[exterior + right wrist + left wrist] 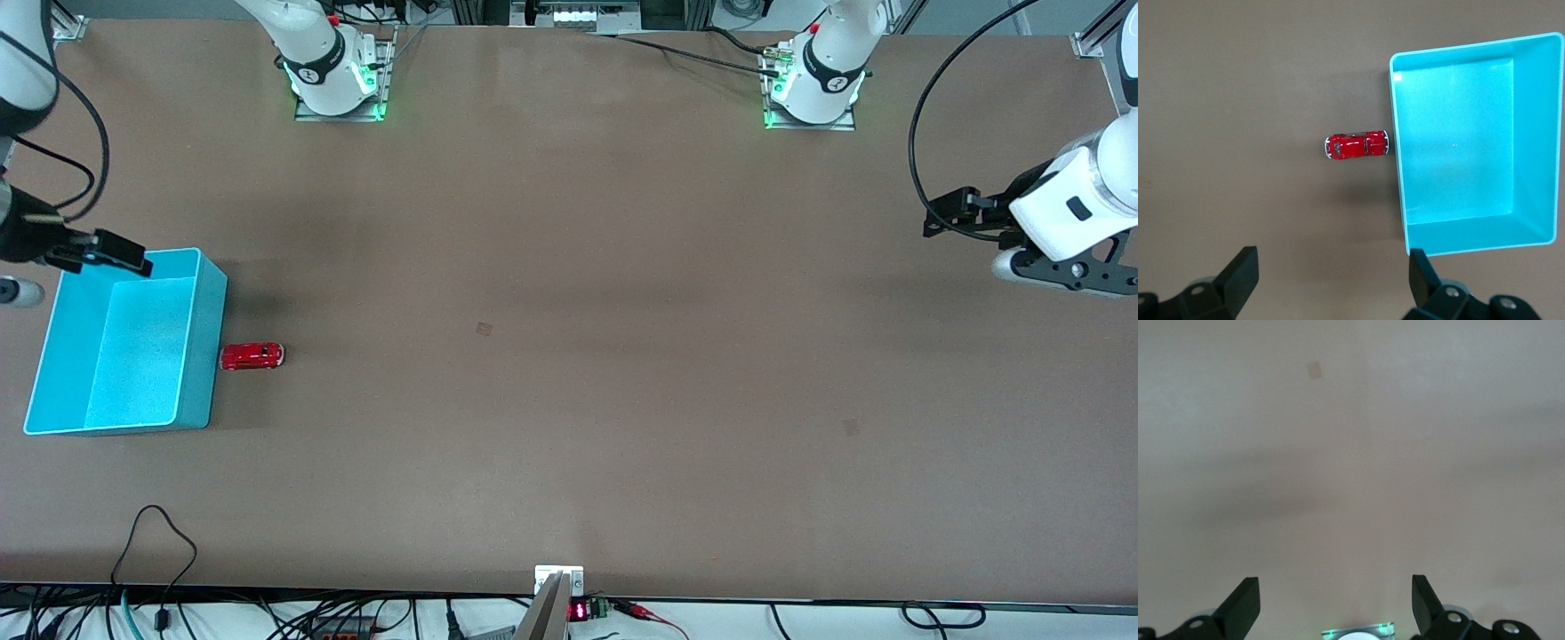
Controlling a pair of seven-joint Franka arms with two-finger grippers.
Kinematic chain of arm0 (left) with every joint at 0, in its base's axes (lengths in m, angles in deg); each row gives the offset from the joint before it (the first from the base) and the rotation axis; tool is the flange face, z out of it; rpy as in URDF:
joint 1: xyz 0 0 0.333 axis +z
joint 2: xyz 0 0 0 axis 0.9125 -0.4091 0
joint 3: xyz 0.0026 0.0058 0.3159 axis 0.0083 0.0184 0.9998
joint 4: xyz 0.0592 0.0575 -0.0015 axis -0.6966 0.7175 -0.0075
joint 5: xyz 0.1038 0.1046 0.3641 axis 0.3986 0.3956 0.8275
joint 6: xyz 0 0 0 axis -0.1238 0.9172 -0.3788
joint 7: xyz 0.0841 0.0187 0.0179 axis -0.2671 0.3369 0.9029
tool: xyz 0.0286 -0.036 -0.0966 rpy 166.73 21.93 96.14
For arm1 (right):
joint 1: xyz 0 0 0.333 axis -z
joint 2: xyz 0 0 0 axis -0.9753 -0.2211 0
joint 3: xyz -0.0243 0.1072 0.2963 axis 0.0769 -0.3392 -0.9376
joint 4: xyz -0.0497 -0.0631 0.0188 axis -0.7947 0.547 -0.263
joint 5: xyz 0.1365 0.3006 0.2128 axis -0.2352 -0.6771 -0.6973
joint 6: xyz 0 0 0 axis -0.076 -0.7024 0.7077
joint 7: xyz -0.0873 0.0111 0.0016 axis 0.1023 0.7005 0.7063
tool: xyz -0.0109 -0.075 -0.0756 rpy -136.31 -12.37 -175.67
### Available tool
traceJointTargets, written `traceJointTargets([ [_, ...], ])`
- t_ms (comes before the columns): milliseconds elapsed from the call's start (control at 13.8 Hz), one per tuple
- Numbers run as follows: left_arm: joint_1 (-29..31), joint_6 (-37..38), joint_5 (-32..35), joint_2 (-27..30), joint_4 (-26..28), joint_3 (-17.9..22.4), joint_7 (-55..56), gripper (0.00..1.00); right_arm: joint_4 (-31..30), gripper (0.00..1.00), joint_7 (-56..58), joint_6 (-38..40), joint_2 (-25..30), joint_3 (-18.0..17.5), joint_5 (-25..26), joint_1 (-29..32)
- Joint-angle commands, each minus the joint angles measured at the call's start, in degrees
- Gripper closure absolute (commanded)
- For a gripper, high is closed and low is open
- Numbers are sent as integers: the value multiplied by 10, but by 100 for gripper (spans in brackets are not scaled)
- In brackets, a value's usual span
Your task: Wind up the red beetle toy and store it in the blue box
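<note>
Your right claw (1328,280) hangs over the box's (200,356) rim, fingers wide apart and empty; your left claw (1336,603), also spread and empty, waits over bare desk (569,356). The beetle (252,356) sits on the desk just beside the box's wall, long axis pointing at it.

Right arm: rises from base at desk's top edge, reaches out to right arm's end of desk. Right gripper (98,253): raised in the air, fingers (1238,277) spread wide, nothing between them, pointing down at desk.

Left arm: rises from base at desk's top edge, bent out to left arm's end of desk, waiting. Left gripper (1336,603): raised over bare desk, fingers (1241,607) spread wide, empty.
</note>
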Motion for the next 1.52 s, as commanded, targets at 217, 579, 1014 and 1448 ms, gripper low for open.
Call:
traceJointTargets([
  [217,-208,-92,-16,76,85,233,46,0,13,0,42,-22,-64,-3,0,1],
  [579,-222,-115,-15,116,137,239,39,0,13,0,69,-33,-94,-6,-2,-12],
  [1014,-221,-109,-16,115,128,234,39,0,4,0,101,-66,-133,-5,0,-39],
  [1448,-221,-101,-16,112,126,234,40,0,-14,0,286,-110,-181,-7,-2,-10],
])
